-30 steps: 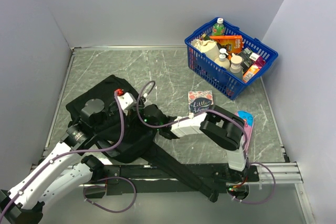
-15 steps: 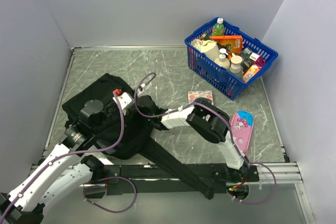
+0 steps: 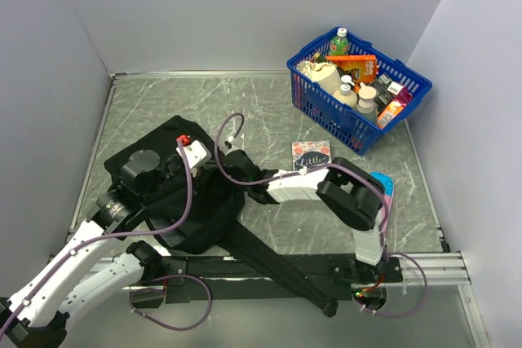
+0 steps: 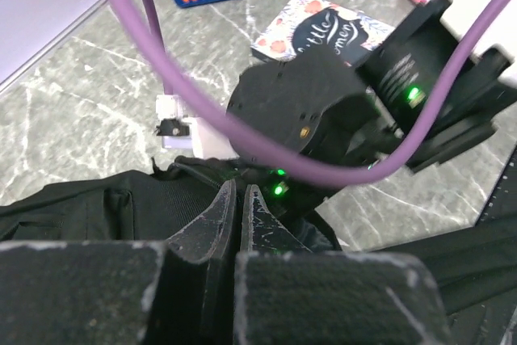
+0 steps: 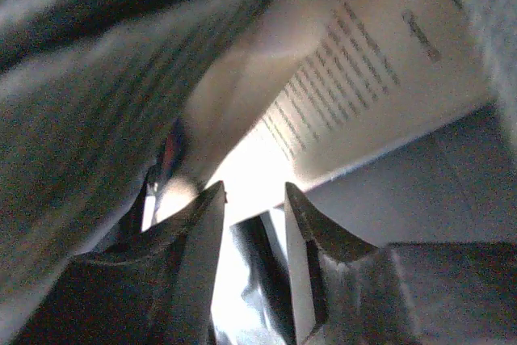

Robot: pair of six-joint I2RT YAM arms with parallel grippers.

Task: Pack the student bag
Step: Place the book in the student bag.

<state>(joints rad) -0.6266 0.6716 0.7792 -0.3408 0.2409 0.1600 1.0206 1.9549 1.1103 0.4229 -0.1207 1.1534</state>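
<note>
Now that the right end effector [image 5: 252, 190] has spread its jaws from a near-closed pinch, nothing sits between them. Printed book pages [image 5: 355, 62] lie just ahead, apparently inside the student bag [image 3: 208, 219], so the book looks released there. That arm has also eased back from its deepest reach. The left end effector [image 4: 240, 187] stays closed against the bag's fabric, at the left of the tabletop [image 3: 163, 95]. The floral notebook [image 3: 311, 155] is still unpacked.

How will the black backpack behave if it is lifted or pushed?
Probably floppy: the black backpack lies slumped and creased. Lifted by one edge, it would likely sag. Pushed, it may bunch up rather than slide, since the fabric looks soft.
</note>
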